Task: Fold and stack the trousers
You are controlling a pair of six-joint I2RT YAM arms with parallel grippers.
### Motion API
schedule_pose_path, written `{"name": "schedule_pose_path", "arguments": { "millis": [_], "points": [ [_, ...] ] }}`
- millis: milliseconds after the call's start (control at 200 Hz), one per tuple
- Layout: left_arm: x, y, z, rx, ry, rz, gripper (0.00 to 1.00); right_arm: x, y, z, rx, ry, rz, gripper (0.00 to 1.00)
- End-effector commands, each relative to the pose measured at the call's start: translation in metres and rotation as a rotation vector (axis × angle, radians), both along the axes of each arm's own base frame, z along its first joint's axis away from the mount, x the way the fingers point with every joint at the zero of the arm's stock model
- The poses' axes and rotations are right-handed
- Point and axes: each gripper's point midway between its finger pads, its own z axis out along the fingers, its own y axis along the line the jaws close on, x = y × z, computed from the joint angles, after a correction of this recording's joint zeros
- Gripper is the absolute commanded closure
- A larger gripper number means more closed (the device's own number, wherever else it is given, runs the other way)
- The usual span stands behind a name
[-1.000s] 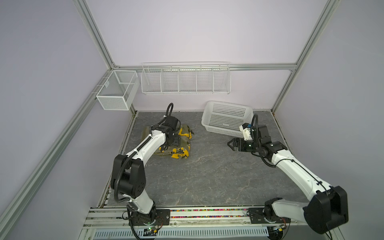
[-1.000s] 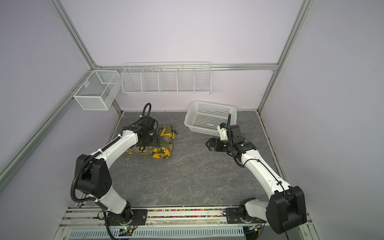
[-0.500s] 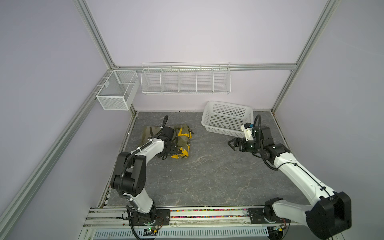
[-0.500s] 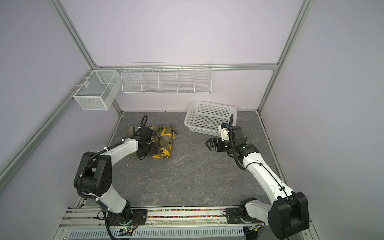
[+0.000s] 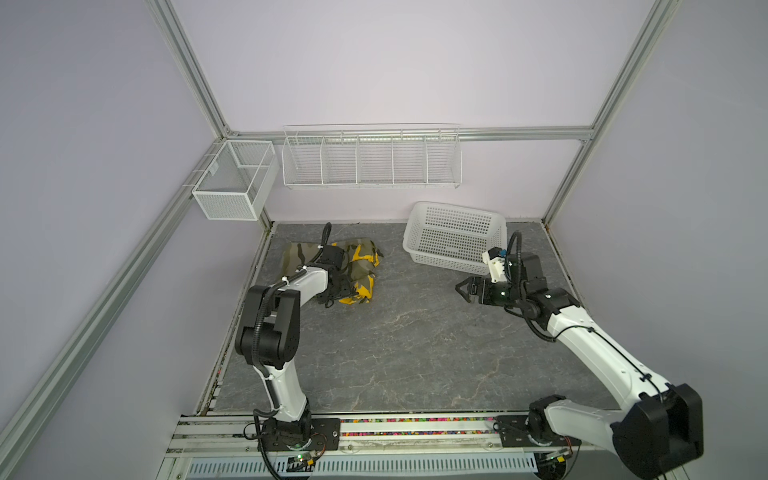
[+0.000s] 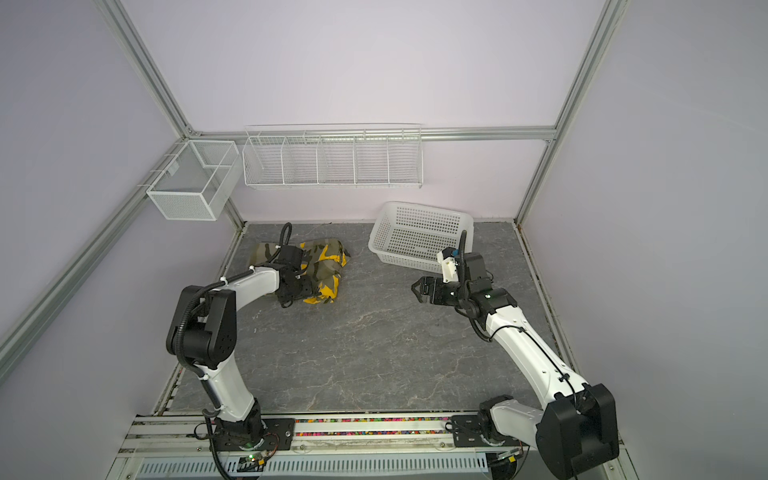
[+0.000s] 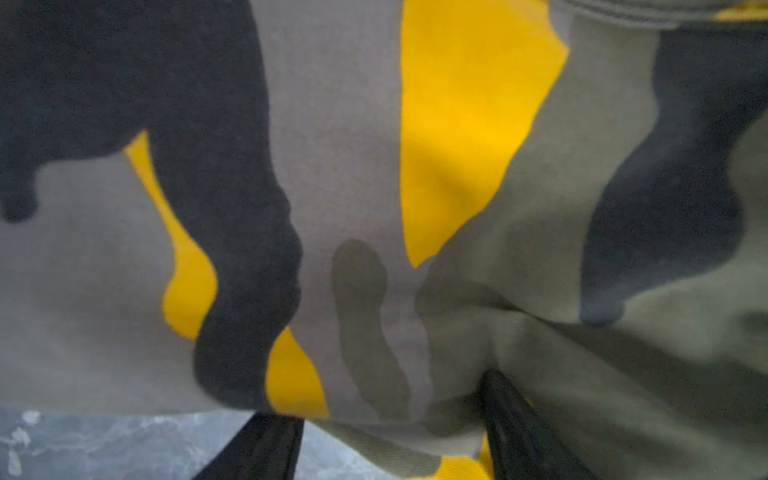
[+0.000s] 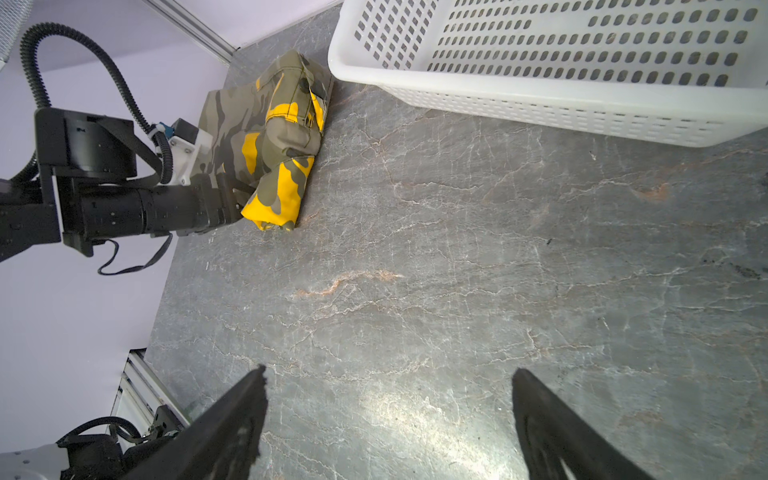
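The folded camouflage trousers are lying at the tabletop's back left, near the white basket. The left tool is straddling their near fold, possibly pinching; I cannot tell. The right tool is hovering, jaws wide apart.

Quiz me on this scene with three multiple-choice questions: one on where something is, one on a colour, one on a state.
1. Where do the trousers lie? A in a basket; B on the table; C in a wall rack.
2. Their brightest patches are: A red; B yellow; C blue.
3. The right gripper is: A open, empty; B shut on cloth; C shut on a basket.
Answers: B, they lie on the grey top; B, yellow shows among the camouflage; A, its jaws stand apart over bare table.
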Motion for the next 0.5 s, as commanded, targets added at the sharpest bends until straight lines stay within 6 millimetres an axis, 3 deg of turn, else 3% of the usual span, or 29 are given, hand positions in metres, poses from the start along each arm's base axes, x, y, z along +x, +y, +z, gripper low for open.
{"name": "schedule_pose_path", "arguments": {
  "millis": [0,135,380,495],
  "points": [
    [0.015,0.013,-0.003,0.008,0.032,-0.003,0.34,-0.001,-0.002,-0.001,0.007,0.000,-0.011,0.07],
    [0.035,0.024,0.003,-0.006,0.026,0.011,0.34,-0.001,-0.004,0.000,0.005,-0.001,-0.017,0.07],
    [0.060,0.043,-0.004,-0.001,0.054,0.038,0.33,0.001,-0.008,-0.002,0.006,0.005,-0.027,0.07],
    [0.072,0.037,-0.005,-0.039,0.067,0.033,0.33,0.004,-0.008,-0.003,0.007,0.004,-0.032,0.07]
  ]
}}
